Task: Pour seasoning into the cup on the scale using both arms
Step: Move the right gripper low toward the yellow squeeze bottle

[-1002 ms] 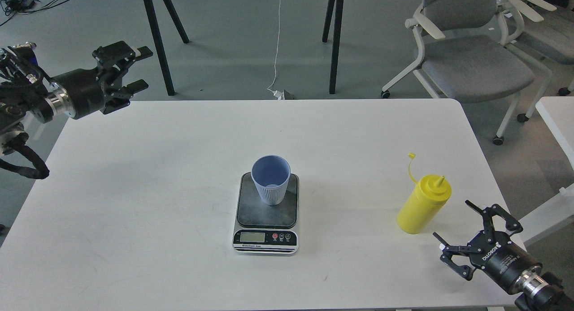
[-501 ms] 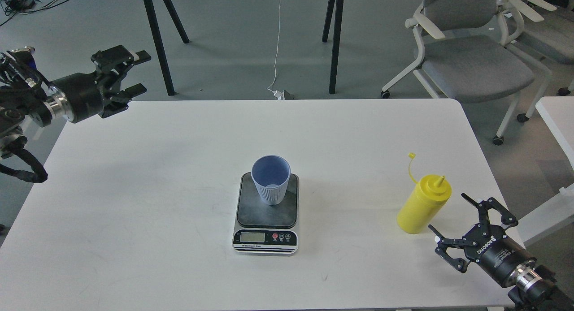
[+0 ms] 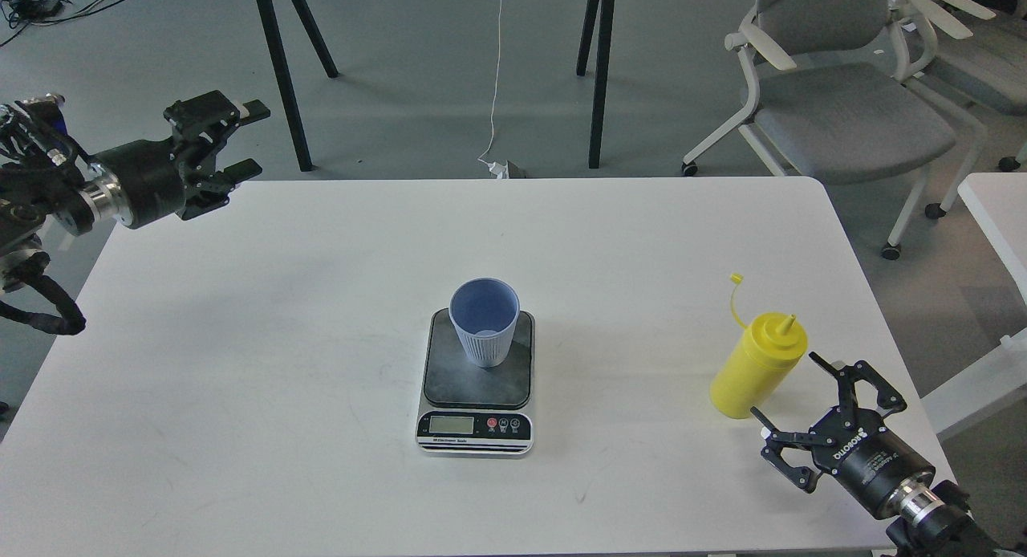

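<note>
At the lower right of the frame the right gripper (image 3: 789,385) sits low over the white table (image 3: 241,364), its two fingers spread wide with nothing between them. The finger tips point up and left toward the seasoning bottle (image 3: 757,366), which stands upright just beyond them; one tip lies close beside the bottle's base, though whether it touches cannot be told. The bottle's conical nozzle is bare, and its thin tethered cap (image 3: 736,280) curls up and left of the shoulder.

Low in the centre of the frame lies the scale (image 3: 476,384), its silver front with the small display and red button facing the bottom edge. The light blue cup (image 3: 484,322) stands upright on the far part of the dark weighing plate, mouth open, and only its pale bottom shows inside. Bare table separates the scale from the bottle, and nothing stands between them.

In the upper left, past the table's far left corner, the left gripper (image 3: 250,138) hangs above the grey floor, fingers parted and holding nothing, well apart from the cup.

Beyond the table, black legs of a stand (image 3: 598,75) cross the top centre, a white cable (image 3: 496,83) trails down to the floor, and grey office chairs (image 3: 842,107) fill the upper right.
</note>
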